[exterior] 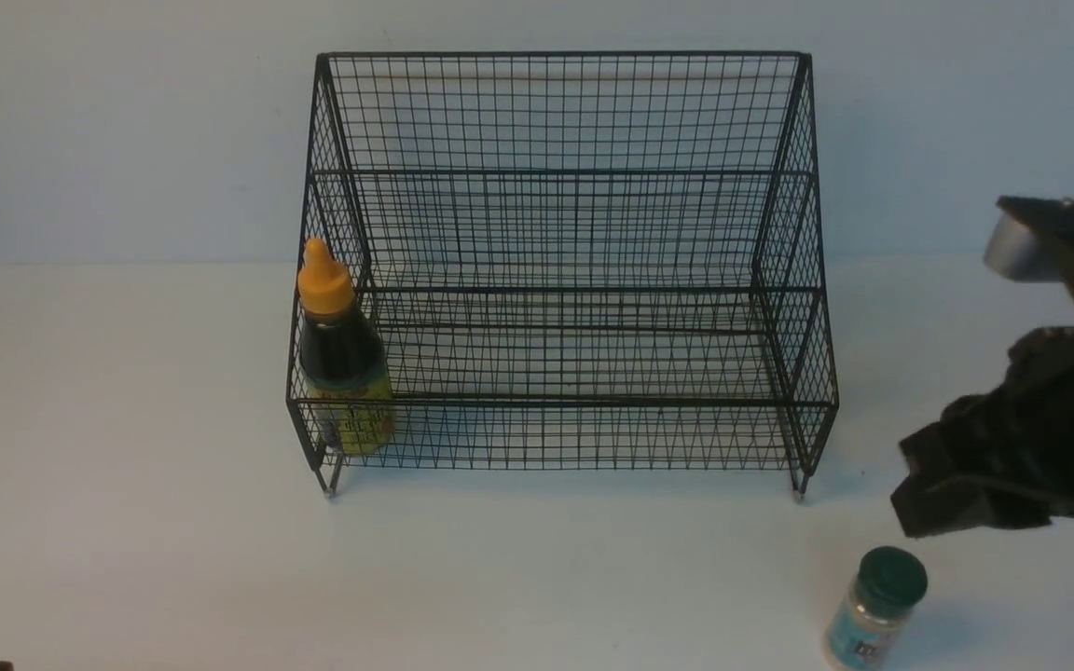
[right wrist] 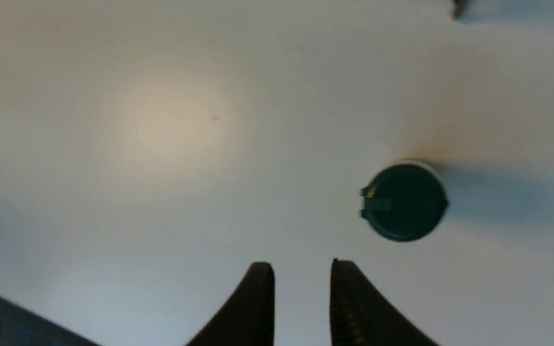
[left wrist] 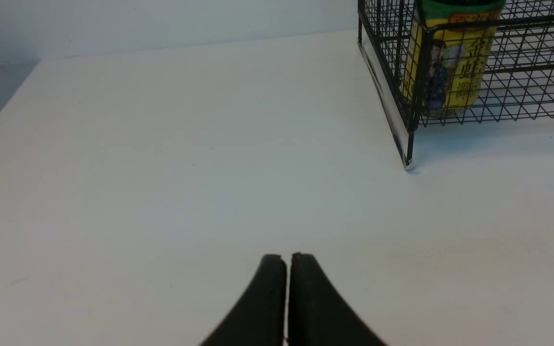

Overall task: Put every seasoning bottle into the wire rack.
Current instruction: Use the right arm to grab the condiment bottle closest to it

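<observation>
The black wire rack [exterior: 560,233] stands at the middle of the white table. The taller seasoning bottle [exterior: 341,359], with dark liquid, an orange-yellow cap and a yellow label, stands upright in the rack's lowest tier at its left end. Its label [left wrist: 455,62] shows behind the rack's corner post [left wrist: 411,120] in the left wrist view. The small jar [exterior: 875,606] with a dark green lid [right wrist: 404,202] stands upright on the table, in front of the rack's right end. My right gripper [right wrist: 302,264] hovers above and just beside the jar, open and empty. My left gripper [left wrist: 287,257] is shut and empty, well short of the rack.
The right arm [exterior: 1040,438] reaches in from the right edge, above the jar. One rack foot [right wrist: 457,9] shows at the far edge of the right wrist view. A pale wall rises behind the table.
</observation>
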Tool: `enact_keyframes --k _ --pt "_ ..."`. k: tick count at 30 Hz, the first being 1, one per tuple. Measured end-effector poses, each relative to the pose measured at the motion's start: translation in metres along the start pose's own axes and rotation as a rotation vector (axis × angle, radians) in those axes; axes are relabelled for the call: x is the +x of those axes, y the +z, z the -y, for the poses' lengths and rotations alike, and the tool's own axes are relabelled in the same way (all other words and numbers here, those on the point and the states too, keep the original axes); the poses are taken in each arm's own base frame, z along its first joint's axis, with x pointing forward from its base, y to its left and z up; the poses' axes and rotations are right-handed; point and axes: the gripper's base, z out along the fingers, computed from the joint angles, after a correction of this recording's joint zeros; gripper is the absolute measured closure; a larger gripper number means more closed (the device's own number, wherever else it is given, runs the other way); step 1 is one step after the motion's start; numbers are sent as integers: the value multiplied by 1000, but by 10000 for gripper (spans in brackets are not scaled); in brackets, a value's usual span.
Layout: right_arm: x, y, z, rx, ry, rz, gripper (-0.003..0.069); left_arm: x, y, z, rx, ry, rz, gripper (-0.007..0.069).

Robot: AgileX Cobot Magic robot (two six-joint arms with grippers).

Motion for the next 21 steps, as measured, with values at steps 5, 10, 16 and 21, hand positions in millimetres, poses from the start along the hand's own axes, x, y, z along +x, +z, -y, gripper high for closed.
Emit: enact_keyframes --k 5,10,16,21 --pt "-9 38 -11 160 -5 -78 287 0 0 0 0 0 0 629" --pt "-17 62 -9 216 6 -105 176 0 0 0 0 0 0 629" --pt "-21 88 -6 245 20 -174 129 0 0 0 0 0 0 629" --pt "-22 103 -5 259 27 -213 128 0 0 0 0 0 0 629"
